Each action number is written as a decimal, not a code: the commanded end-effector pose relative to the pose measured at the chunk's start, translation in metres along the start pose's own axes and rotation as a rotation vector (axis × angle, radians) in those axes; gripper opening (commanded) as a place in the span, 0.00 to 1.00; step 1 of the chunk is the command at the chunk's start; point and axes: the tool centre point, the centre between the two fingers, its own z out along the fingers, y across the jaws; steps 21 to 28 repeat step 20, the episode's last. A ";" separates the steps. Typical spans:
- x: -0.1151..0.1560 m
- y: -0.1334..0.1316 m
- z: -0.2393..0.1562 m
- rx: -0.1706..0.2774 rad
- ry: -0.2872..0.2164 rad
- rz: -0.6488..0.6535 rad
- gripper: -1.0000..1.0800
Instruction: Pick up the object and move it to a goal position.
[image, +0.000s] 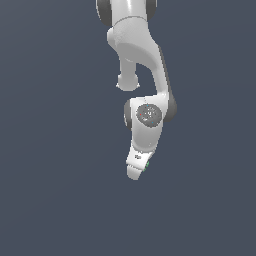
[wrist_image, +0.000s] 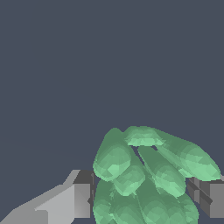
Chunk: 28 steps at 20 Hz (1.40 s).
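plain grey backdrop, one pincer (image: 136, 175) gripping one green cluster (wrist_image: 144, 179).

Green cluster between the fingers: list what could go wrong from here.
1. The green cluster is lumpy, so the fingers press on rounded knobs; it could twist or slip out during the move.
2. In the exterior view only a green speck shows beside the gripper, so a drop would be hard to notice from there.
3. Much of the cluster sticks out beyond the fingers, so the hold may be off-centre.
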 end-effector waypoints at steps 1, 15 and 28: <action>0.006 0.009 -0.010 0.000 0.000 0.000 0.00; 0.028 0.043 -0.042 0.000 0.000 0.000 0.00; 0.029 0.045 -0.043 0.000 0.000 0.000 0.00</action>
